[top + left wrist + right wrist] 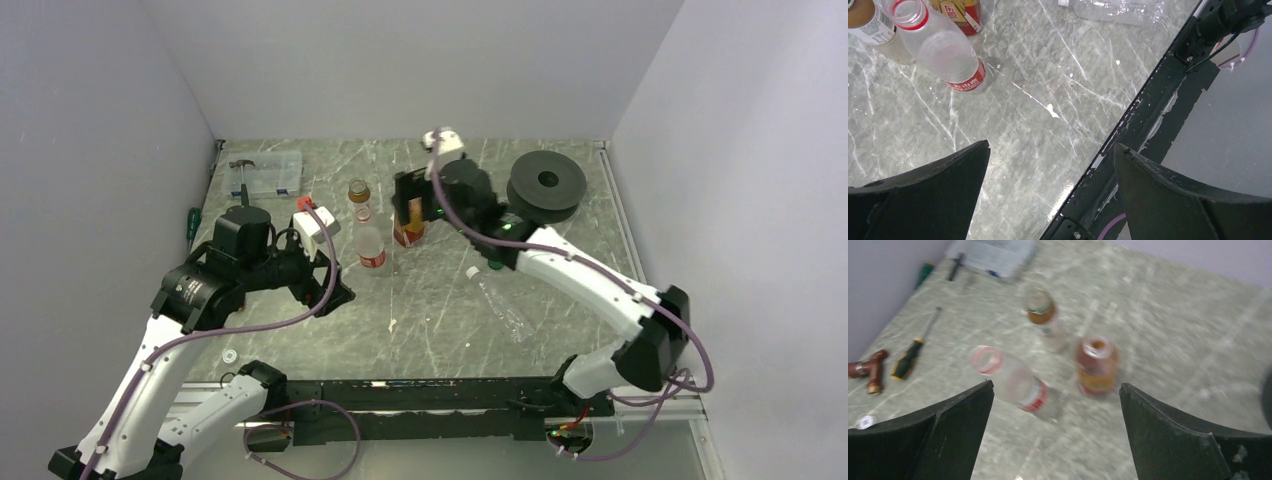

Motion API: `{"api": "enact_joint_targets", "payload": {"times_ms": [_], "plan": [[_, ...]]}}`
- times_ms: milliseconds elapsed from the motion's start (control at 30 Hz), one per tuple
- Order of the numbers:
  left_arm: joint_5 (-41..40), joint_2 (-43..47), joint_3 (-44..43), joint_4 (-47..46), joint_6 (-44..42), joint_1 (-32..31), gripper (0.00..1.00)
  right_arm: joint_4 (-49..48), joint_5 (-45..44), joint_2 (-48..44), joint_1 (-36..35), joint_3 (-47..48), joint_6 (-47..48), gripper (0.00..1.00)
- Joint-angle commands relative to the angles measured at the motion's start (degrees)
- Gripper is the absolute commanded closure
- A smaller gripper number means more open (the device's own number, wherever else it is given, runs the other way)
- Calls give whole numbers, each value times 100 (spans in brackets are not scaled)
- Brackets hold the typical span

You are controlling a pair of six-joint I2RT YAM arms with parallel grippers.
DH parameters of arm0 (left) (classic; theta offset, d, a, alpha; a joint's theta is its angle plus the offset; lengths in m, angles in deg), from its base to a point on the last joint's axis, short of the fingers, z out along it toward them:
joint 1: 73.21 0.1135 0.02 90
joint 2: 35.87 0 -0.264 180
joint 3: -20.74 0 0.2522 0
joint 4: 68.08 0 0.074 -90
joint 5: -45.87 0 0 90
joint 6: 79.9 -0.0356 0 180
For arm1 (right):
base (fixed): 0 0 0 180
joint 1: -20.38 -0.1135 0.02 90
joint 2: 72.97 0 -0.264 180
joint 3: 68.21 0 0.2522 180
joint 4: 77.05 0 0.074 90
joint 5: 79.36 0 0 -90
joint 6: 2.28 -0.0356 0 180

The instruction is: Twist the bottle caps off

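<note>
- The marble table [440, 340] is seen carrying everything.
- A black spool [546, 185] is set at the far right.
- The left gripper [1050, 150] is held over the left part of the table, its fingers wide apart with nothing gripped.
- The right gripper [1055, 385] is held above the standing bottles, its fingers spread and nothing between them.
- Three bottles are stood close together mid-table: the red-labelled bottle [370, 245], seen uncapped, the amber bottle [408, 232] and the short bottle [358, 192].
- The plain bottle [500, 300] is laid on its side by the right arm, its white cap [471, 271] screwed on.
- A loose cap [230, 354] is seen near the left arm.
</note>
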Motion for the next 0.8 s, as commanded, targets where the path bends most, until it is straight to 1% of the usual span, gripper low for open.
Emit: {"api": "enact_joint_targets", "payload": {"times_ms": [0,100,233,333,433,633,767], "plan": [[167,-11,-191,-341,171,9,0,1689,208,-584,852,-434,-670,0],[196,-64,-257,-417,201,5,1,2457,248,-663,1125,-737,-722,0],[283,-129,-268,-525,240,5,1,2851,441,-471,1152,-1259,-757,0],[312,-149,-259,-565,254,5,0,2826,434,-208,1152,-1644,-816,0],[311,-138,-254,-548,246,5,1,2590,504,-43,1168,-1915,-817,0],[293,-84,-246,-528,246,5,1,2401,444,512,1179,-2194,-919,0],[295,-70,-229,-523,246,5,1,2227,482,724,1172,-2402,-1026,0]]}}
